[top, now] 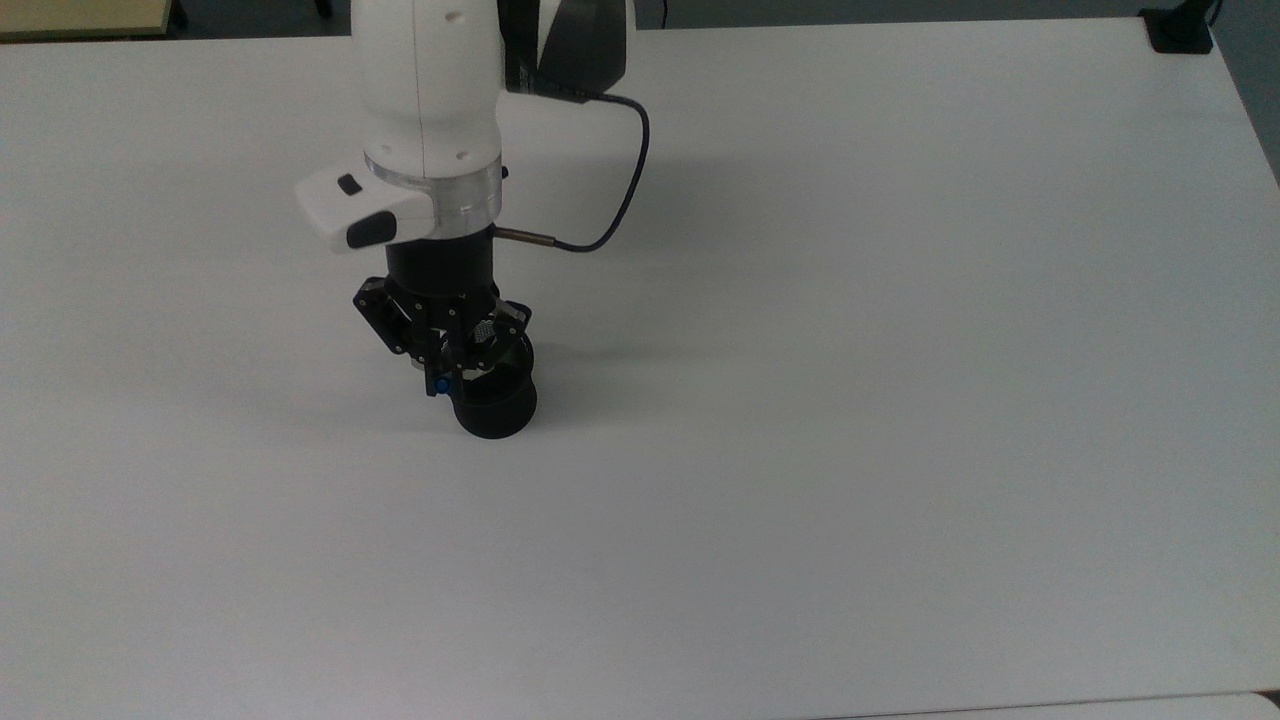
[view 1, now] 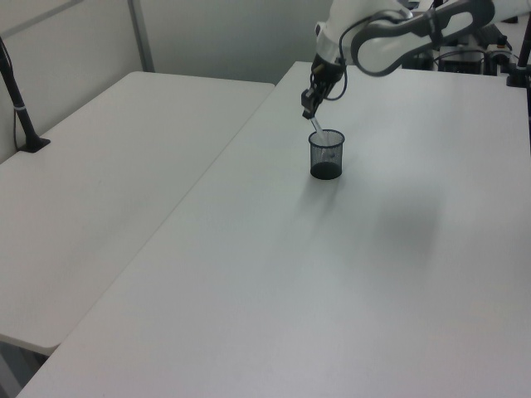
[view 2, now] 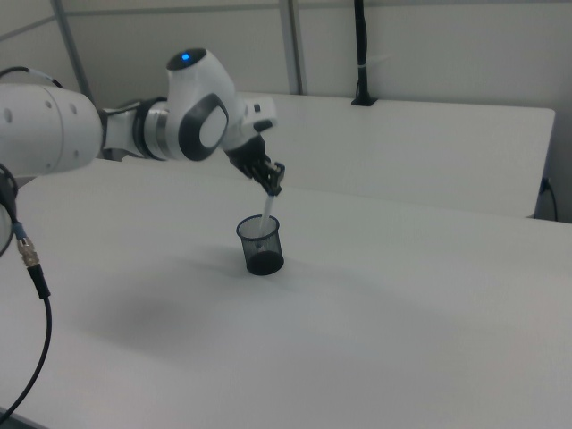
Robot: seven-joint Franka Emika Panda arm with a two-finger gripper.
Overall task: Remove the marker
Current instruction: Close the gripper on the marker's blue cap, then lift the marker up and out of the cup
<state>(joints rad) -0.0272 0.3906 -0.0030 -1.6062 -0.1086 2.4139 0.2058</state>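
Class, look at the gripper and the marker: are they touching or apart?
Touching. In the right view the gripper is closed on the top of the marker, whose white barrel slants down into the mesh cup.
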